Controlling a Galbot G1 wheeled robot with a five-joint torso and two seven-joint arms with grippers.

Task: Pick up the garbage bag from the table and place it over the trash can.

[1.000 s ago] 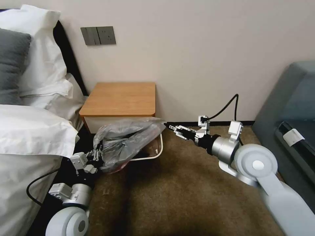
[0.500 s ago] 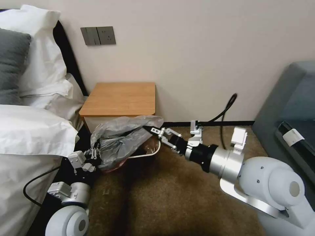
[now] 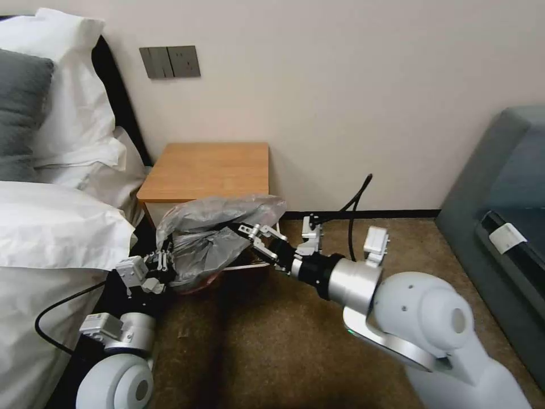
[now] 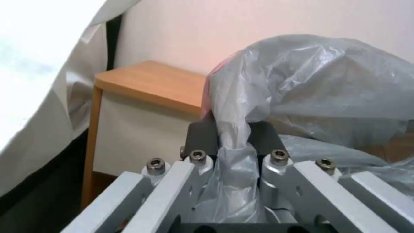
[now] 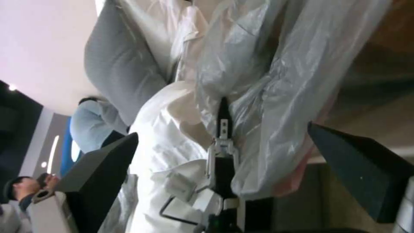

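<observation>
A: Beside the orange-brown wooden nightstand (image 3: 207,170), the thin translucent grey plastic garbage bag (image 3: 216,236) drapes over the small beige trash can (image 3: 252,264), pinched by the left gripper (image 3: 162,262).

B: Right gripper (image 3: 245,230) gapes wide. Limp, slippery film; grip its pinkish hem.

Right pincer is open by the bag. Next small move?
Probably ease the right pincer in and close on the garbage bag's loose right edge: the left pincer clamps its near edge, and the bag sits bunched above the trash can.
</observation>
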